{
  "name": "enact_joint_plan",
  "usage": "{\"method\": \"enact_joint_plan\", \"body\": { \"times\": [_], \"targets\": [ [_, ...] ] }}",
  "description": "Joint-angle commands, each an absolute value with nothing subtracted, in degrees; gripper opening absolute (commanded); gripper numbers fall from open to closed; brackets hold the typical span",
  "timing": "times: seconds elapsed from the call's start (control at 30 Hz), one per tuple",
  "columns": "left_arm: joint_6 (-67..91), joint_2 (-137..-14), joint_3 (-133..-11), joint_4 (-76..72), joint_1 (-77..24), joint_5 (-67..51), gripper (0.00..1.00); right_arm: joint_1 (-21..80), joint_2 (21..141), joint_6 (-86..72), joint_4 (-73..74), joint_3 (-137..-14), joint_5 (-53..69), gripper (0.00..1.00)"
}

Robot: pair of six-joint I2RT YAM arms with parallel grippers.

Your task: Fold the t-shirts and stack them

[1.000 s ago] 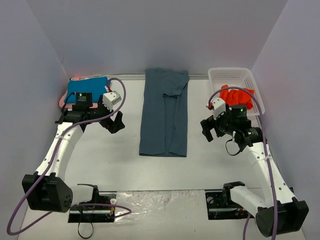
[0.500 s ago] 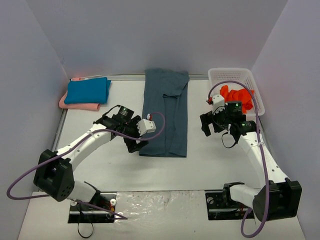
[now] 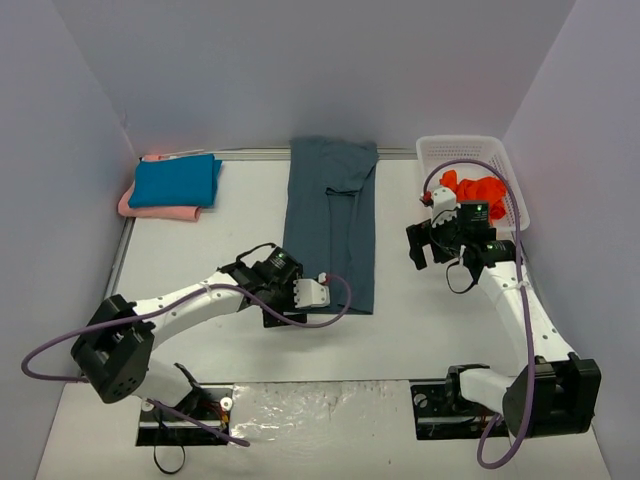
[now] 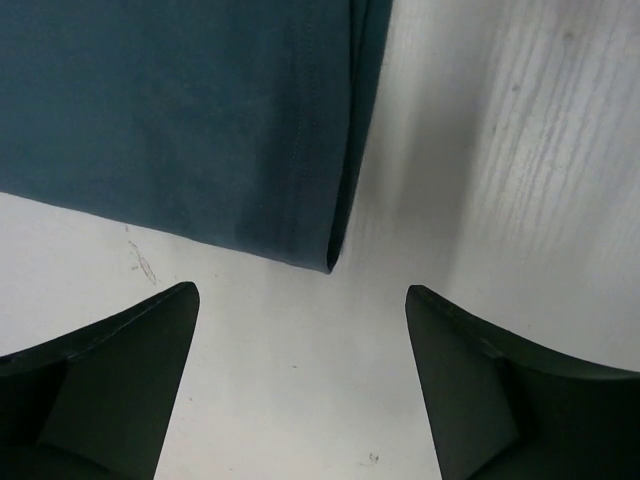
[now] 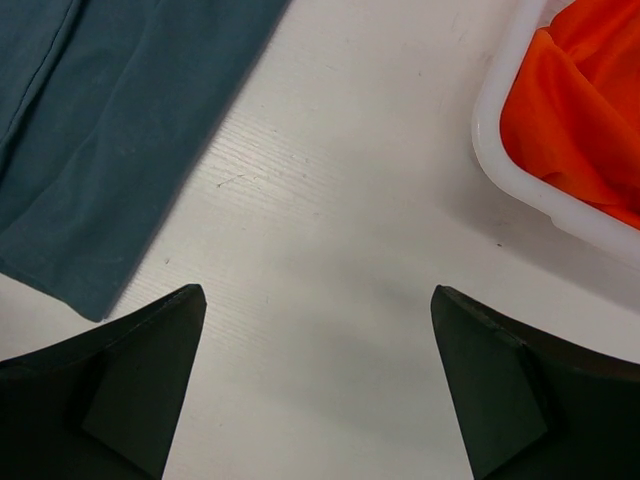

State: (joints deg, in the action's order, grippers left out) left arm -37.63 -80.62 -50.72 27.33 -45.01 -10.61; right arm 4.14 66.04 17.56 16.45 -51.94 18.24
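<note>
Slate-grey t-shirt [image 3: 330, 225]: left gripper [image 4: 300, 300] and right gripper [image 5: 318, 298] both gape wide; we should seat each near corner deep between the jaws.

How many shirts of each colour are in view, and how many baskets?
Slate blue-grey shirt: 1
Teal shirt: 1
Pink shirt: 1
Orange-red shirt: 1
White basket: 1
Total: 5

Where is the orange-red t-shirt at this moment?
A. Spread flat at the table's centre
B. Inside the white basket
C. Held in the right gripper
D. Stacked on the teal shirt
B: the orange-red t-shirt lies bunched inside the white basket at the far right of the top view.
</note>
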Motion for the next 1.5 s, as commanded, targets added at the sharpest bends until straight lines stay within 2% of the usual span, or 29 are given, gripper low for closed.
{"method": "enact_joint_plan", "body": {
  "times": [0.0, 0.33, 1.13, 1.23, 1.3, 1.4, 1.43, 1.47],
  "targets": [
    [-38.5, -81.1, -50.4, 23.1, -44.8, -6.9, 0.82, 3.5, 66.7, 17.1, 15.3, -51.7, 17.4, 0.92],
    [-37.8, -83.8, -49.8, 21.5, -44.9, -7.6, 0.69, 2.9, 67.1, 17.2, 15.4, -51.8, 17.0, 0.92],
    [-36.2, -91.1, -52.6, 24.3, -44.9, -5.4, 0.61, 2.7, 66.7, 17.9, 15.5, -51.4, 15.6, 0.93],
    [-35.9, -91.7, -52.9, 24.9, -44.9, -6.0, 0.46, 2.6, 66.7, 18.0, 15.4, -51.4, 15.3, 0.93],
    [-35.8, -92.2, -53.1, 25.0, -44.9, -6.1, 0.44, 2.7, 66.6, 18.1, 15.4, -51.3, 14.9, 0.93],
    [-35.8, -93.1, -53.7, 26.4, -44.9, -6.5, 0.36, 2.7, 66.5, 18.1, 15.5, -51.2, 14.9, 0.93],
    [-35.9, -93.3, -53.8, 26.5, -44.9, -6.7, 0.30, 2.7, 66.5, 18.1, 15.5, -51.2, 14.9, 0.93],
    [-35.9, -93.3, -53.9, 26.7, -45.0, -7.0, 0.16, 2.6, 66.4, 18.1, 15.4, -51.2, 14.9, 0.93]
  ]
}}
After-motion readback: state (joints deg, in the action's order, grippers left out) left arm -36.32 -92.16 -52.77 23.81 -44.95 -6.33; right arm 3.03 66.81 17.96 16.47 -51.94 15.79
